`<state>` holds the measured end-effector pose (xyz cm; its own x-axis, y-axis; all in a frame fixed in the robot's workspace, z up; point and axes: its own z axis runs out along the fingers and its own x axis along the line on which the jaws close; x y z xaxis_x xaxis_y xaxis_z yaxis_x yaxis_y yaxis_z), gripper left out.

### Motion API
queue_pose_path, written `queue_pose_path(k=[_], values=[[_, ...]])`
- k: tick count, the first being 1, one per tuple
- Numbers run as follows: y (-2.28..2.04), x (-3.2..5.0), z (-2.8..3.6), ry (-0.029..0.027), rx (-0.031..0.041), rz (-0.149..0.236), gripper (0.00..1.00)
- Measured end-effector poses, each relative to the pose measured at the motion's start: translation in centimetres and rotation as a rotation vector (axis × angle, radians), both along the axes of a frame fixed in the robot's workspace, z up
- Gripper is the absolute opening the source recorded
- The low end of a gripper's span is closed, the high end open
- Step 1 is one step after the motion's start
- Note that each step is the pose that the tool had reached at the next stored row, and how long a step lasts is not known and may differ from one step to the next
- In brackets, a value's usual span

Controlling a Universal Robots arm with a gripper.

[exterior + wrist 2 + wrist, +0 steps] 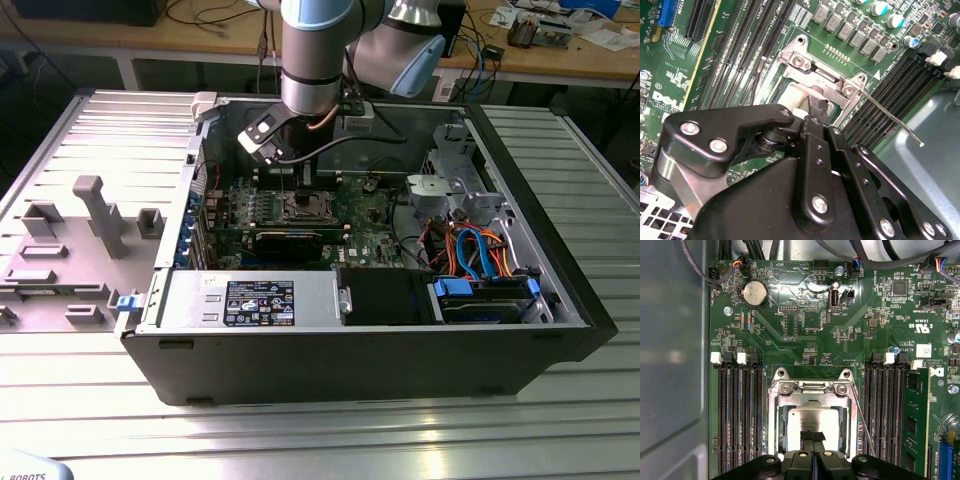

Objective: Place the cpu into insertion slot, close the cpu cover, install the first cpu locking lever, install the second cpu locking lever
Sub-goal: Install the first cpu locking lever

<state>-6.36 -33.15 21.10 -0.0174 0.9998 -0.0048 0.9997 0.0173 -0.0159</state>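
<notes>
Big black open computer case (350,360), green motherboard (805,340) flat inside it. The arm's black gripper (813,436) has its fingers pinched together, holding nothing, with the tips at the edge of the square silver-rimmed insertion slot (771,440).

The thin silvery cpu cover (790,400) looks folded down over the dull grey square cpu (812,417), which is already seated. I'd say it's on the cover step, since the thin wire locking lever (890,114) sticks out unlatched.

Long black memory slots (740,410) crowd both sides, so any move needs to be small and straight.
</notes>
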Motion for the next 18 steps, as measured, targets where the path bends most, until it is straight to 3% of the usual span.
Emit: queue_pose_path(k=[3, 10, 18], values=[[0.01, 0.02, 0.11, 0.0, -0.0001, 0.001, 0.11], [0.0, 0.01, 1.28, 0.0, -0.0001, 0.001, 0.11], [0.0, 0.01, 3.04, -0.0001, 0.0, 0.001, 0.11]])
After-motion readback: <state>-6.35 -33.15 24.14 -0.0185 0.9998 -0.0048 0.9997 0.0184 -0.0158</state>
